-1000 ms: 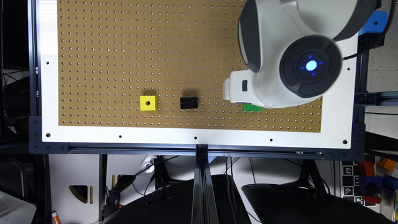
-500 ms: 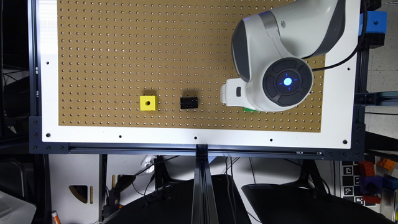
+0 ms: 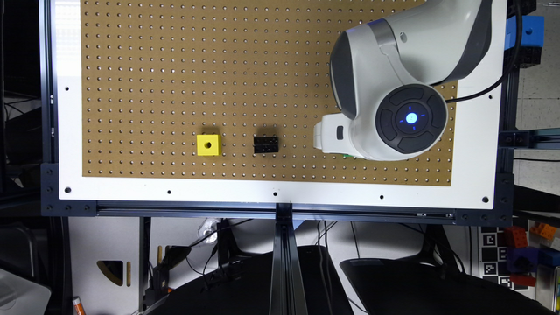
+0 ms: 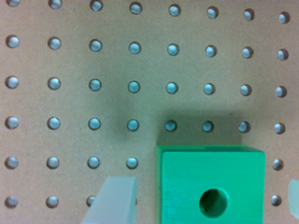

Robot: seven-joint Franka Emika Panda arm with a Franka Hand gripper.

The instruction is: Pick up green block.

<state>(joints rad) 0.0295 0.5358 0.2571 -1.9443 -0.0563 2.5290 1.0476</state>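
- Brown pegboard (image 3: pixel 218 65) carries a yellow cube (image 3: pixel 208 145) and black block (image 3: pixel 266 144).
- Green block (image 4: pixel 212 184) rests on the board, between the gripper's (image 4: pixel 205 205) spread fingers (image 4: pixel 114 203).
- Approach looks done; closing and lifting remain.

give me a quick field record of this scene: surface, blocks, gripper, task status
surface: brown pegboard in a white frame
green block: between the two fingers, on the board, hole up
gripper: open, straddling the green block
yellow cube: toward the exterior view's left
black block: between yellow cube and arm
task status: green block not yet gripped
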